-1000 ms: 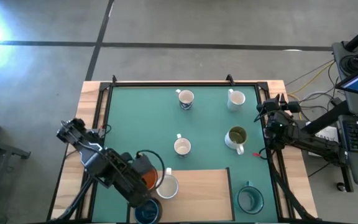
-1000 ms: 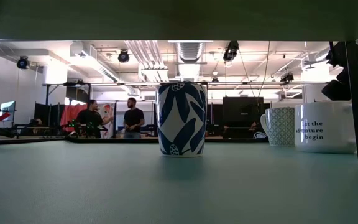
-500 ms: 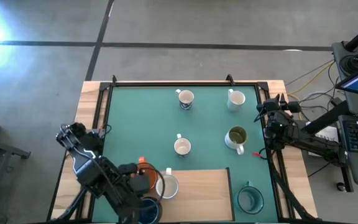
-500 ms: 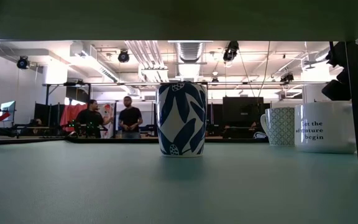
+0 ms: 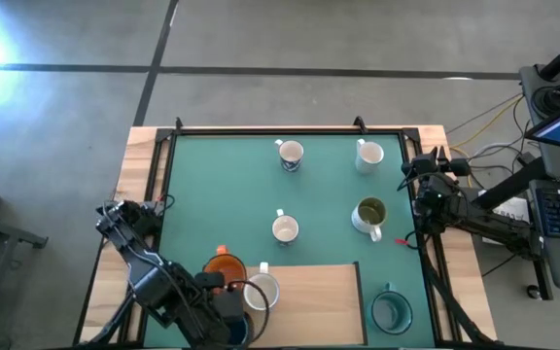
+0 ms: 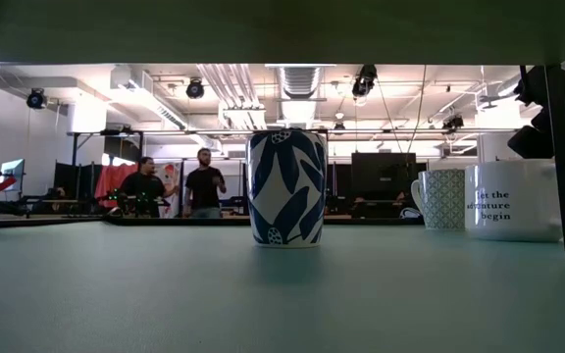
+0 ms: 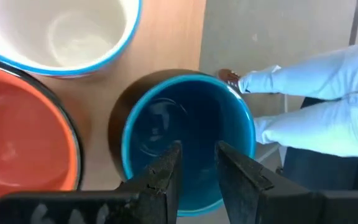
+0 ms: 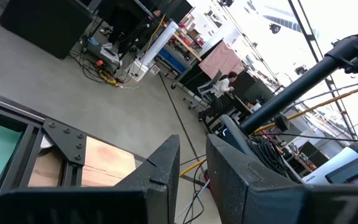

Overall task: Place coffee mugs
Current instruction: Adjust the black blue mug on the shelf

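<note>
Mugs: five stand spread on the worktop (image 5: 192, 194); orange mug (image 5: 224, 268), white mug (image 5: 260, 292) and blue mug (image 7: 188, 140) await placing. Left hand (image 7: 196, 168), fingers slightly parted, hovers empty over the blue mug.

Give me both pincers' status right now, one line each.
Left pincer: open a narrow gap, over the dark blue mug, holding nothing.
Right pincer: open a narrow gap, empty, parked at the table's right edge.
</note>
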Robot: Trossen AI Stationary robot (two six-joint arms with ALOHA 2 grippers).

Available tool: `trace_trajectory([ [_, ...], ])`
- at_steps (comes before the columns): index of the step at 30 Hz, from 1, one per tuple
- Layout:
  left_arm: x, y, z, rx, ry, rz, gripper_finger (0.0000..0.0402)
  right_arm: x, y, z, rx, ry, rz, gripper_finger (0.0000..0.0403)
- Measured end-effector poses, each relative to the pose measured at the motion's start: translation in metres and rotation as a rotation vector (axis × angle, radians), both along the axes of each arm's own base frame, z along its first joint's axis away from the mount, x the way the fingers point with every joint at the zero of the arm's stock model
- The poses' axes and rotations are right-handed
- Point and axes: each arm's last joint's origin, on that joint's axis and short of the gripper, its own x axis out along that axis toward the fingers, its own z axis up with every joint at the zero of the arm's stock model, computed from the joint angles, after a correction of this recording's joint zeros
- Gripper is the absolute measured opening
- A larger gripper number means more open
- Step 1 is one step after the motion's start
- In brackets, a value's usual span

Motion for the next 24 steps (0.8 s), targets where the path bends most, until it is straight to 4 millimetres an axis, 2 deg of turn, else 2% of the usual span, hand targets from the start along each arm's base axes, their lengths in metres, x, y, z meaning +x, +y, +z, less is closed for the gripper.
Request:
trace_trajectory([
  [8, 0.005, -0.008, -0.011, -0.019, 0.059, -0.028, 0.0079, 0.0, 0.0, 0.0, 0.0, -0.001, 0.0, 0.0068],
  [24, -0.004, -0.005, -0.015, -0.001, 0.181, -0.058, 0.0079, 0.0, 0.0, 0.0, 0.0, -0.001, 0.0, 0.0068],
])
